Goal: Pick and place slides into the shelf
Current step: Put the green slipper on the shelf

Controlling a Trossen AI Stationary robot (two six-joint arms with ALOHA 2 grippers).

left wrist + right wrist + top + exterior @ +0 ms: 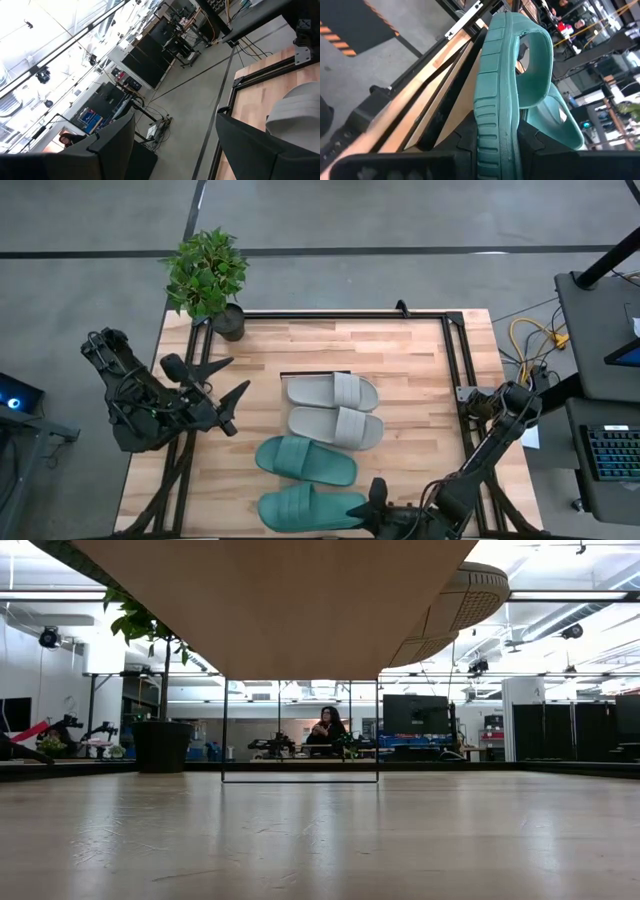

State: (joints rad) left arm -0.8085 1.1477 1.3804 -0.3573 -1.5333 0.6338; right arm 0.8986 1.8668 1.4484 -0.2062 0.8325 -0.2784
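Tabletop (420, 370): R gripper (372, 502) low, clamped on teal slide (310, 508); L gripper (232, 388) raised, fingers apart.

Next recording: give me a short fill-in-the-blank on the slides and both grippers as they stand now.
1. The right gripper is shut on a ___ slide.
2. The left gripper is ___, holding nothing.
3. The table carries ___ slides in all.
4. The potted plant stands at the table's far-___ corner.

Missing words: teal-green; open; four; left
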